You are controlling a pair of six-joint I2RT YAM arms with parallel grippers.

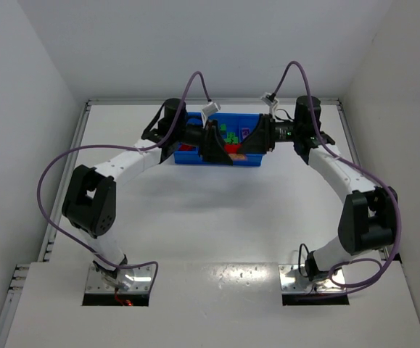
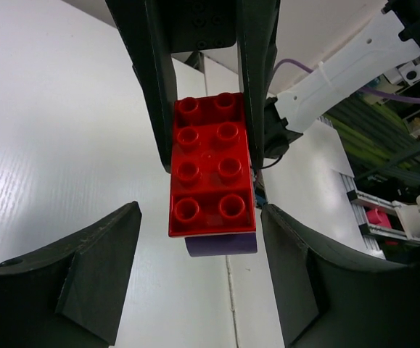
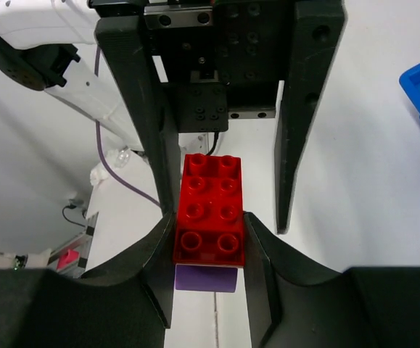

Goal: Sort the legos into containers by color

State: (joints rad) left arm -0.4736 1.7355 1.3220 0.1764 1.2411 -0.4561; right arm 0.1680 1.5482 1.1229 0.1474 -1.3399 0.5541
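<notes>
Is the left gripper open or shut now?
Open. The left gripper leaves gaps beside the red brick, which the right gripper clamps.

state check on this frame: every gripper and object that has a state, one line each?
Red eight-stud plastic brick: clamped by the right gripper, stuck on top of a purple brick.
Purple plastic brick: attached under the red one, mostly hidden.
Right gripper: shut on the red brick.
Left gripper: open, fingers either side of the brick, not gripping.
Blue plastic compartment tray: holds loose bricks in its compartments.
</notes>
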